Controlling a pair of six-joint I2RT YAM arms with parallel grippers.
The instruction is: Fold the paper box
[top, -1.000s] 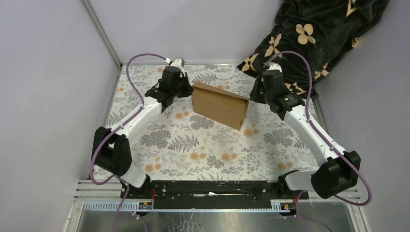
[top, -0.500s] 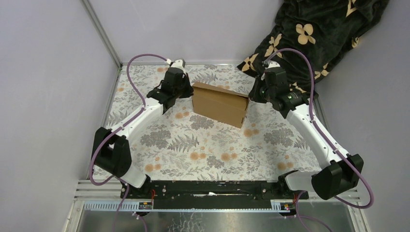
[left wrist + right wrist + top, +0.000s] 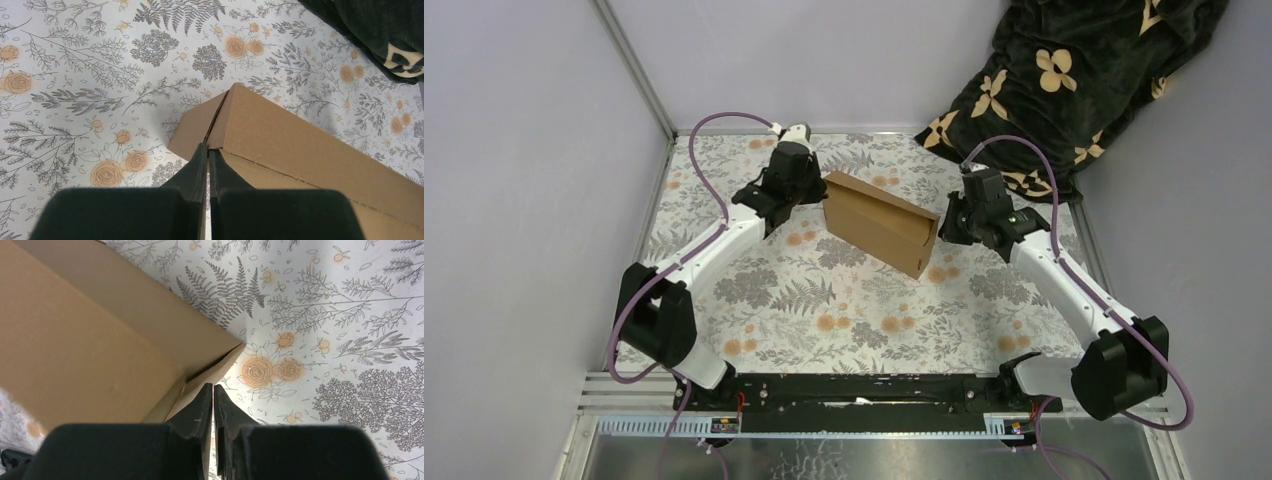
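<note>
The paper box is a partly open brown cardboard box lying at an angle on the flowered mat, between my two arms. My left gripper is shut, and its tips press on the seam at the box's left end. My right gripper is shut too. Its tips sit just beside the slightly gaping end flap of the box, with nothing between them.
A dark blanket with beige flowers is heaped at the back right corner and shows in the left wrist view. Grey walls and a metal frame close in the mat. Purple cables loop over both arms.
My right gripper has shut and moved nearer and lower at the box's right end. The box has turned a little, its right end swinging toward the near side.
</note>
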